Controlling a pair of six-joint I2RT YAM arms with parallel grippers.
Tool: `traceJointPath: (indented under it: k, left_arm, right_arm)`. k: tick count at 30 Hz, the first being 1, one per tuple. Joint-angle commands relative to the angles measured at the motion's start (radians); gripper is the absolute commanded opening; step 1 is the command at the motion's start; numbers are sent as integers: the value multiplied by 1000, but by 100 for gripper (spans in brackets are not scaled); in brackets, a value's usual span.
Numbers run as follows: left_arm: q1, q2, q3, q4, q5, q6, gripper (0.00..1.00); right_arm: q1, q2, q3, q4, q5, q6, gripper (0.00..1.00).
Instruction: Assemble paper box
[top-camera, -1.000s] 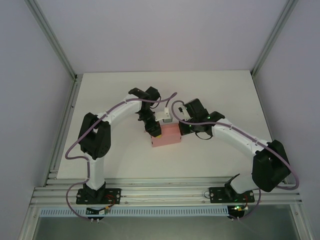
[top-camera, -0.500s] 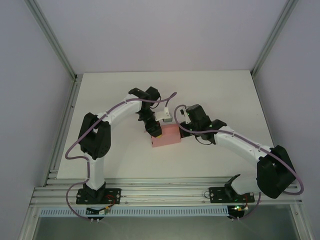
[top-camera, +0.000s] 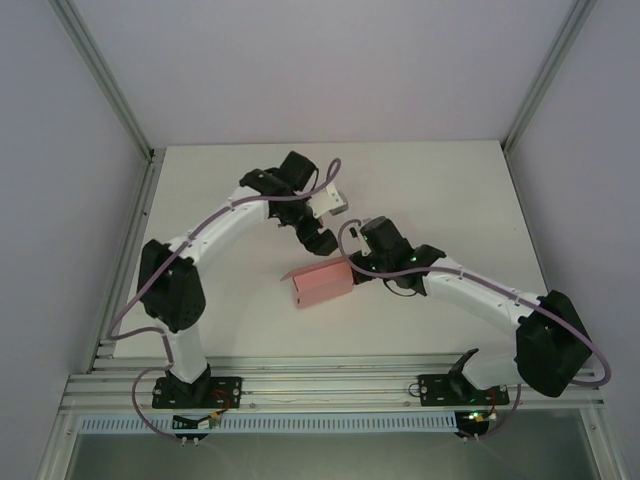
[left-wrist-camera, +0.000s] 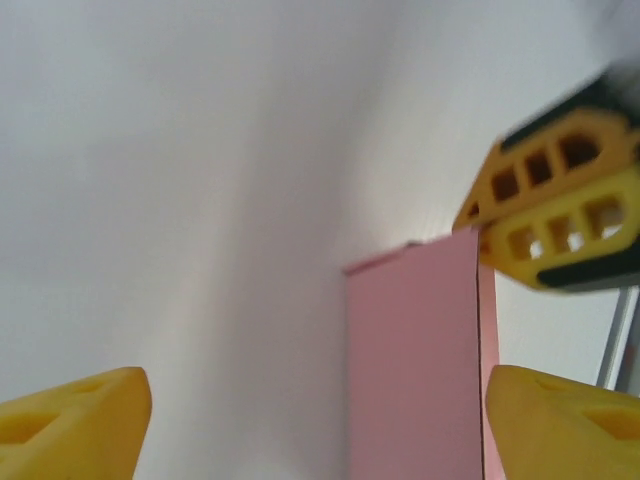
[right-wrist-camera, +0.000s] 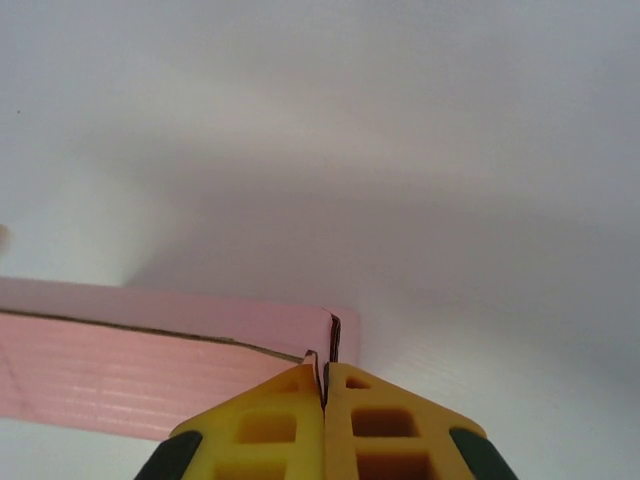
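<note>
Top view, near edge: an aluminium rail (top-camera: 330, 385) carries both arm bases at 6 o'clock, below the white table (top-camera: 440, 180). The paper box (top-camera: 322, 285) is held above the table near its centre, between the two arms, long side running from 9 to 3 o'clock and slightly tilted.

The right gripper (top-camera: 353, 268) meets the box at its 3 o'clock end. In the right wrist view its yellow fingers (right-wrist-camera: 270, 430) are pressed together, with a thin edge of pink card pinched between them. The right forearm and its cable cross the table from 4 o'clock.

The left gripper (top-camera: 322, 240) hangs at 12 o'clock from the box, apart from it. In its wrist view the yellow fingertips (left-wrist-camera: 75, 420) stand wide apart with nothing between them but the box below.

The box is pink, folded up and rectangular, finely ribbed, with dark cut edges. At its 9 o'clock end a thin edge of card juts out. Grey walls close the far side.
</note>
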Motion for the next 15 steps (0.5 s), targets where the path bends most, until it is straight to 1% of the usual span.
traceJointPath:
  k: [1, 3, 4, 6, 7, 8, 9, 10, 12, 14, 15]
  left_arm:
    - [2, -116, -42, 32, -148, -104, 88]
    - [2, -187, -97, 45, -239, -172, 88]
    - [0, -235, -140, 61, -293, -227, 90]
    - [0, -340, -233, 109, -351, -321, 91]
    - [1, -404, -293, 147, -388, -377, 96]
    - [0, -459, -343, 173, -424, -432, 98]
    - [0, -508, -385, 185, -459, -490, 98]
    - [1, -554, -423, 182, -484, -551, 94]
    - [1, -613, -478, 156, -460, -621, 87]
    - [-6, -648, -532, 153, -385, -639, 81]
    - [-14, -657, -550, 149, -371, -642, 78]
  right_arm:
    - [16, -16, -2, -71, 25, 6, 0]
    - [24, -21, 0, -76, 47, 12, 0]
    - [28, -24, -2, -67, 56, 17, 0]
    - [35, -34, -9, -61, 73, 26, 0]
    - [38, -38, -14, -53, 82, 29, 0]
    - [39, -40, -13, -55, 86, 30, 0]
    - [43, -39, -13, -58, 105, 35, 0]
    - [47, -38, -10, -66, 126, 37, 0]
    - [53, -35, -10, -70, 173, 45, 0]
    - [57, -37, -10, -69, 194, 51, 0]
    - [58, -38, -11, -66, 202, 54, 0]
